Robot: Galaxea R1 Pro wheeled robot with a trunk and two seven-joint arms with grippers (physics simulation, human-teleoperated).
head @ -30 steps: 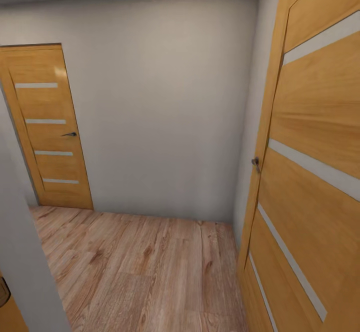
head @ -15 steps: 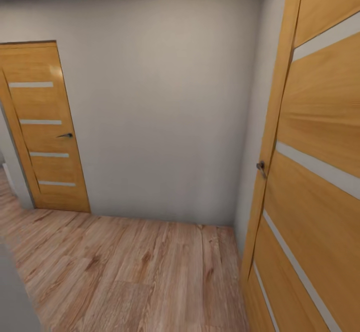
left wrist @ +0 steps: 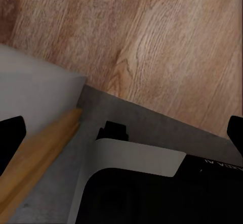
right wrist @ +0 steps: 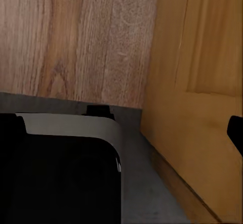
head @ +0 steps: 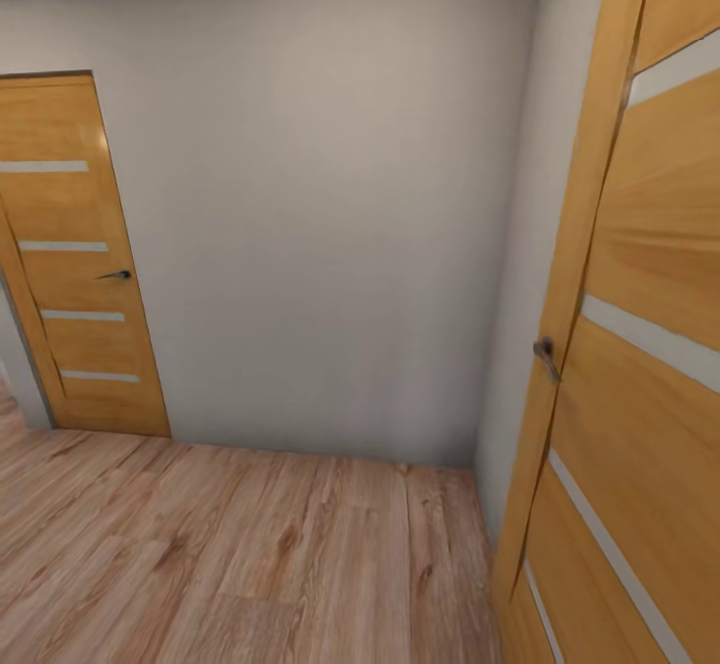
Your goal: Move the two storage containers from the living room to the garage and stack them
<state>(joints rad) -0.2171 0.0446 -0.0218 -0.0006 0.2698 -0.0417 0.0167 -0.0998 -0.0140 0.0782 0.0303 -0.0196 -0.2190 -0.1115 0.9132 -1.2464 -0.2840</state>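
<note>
Both grippers carry nothing: left gripper (left wrist: 121,133) and right gripper (right wrist: 121,128) show black fingertips spread wide at the frame edges, over the robot base (left wrist: 152,158) and wood-plank floor (head: 250,554). No storage containers in view. Main risk: base or right arm clipping the open door (head: 640,344) just beside it; beyond that door a plain wall (head: 320,224) blocks ahead, with a closed door (head: 75,264) further left.

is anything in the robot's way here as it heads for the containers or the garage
No container or garage shows yet. Ahead, a plain grey wall closes off the wood-plank floor. A closed wooden door stands at the far left, and another wooden door stands close on the right. Both grippers' jaws are spread wide and hold nothing.
</note>
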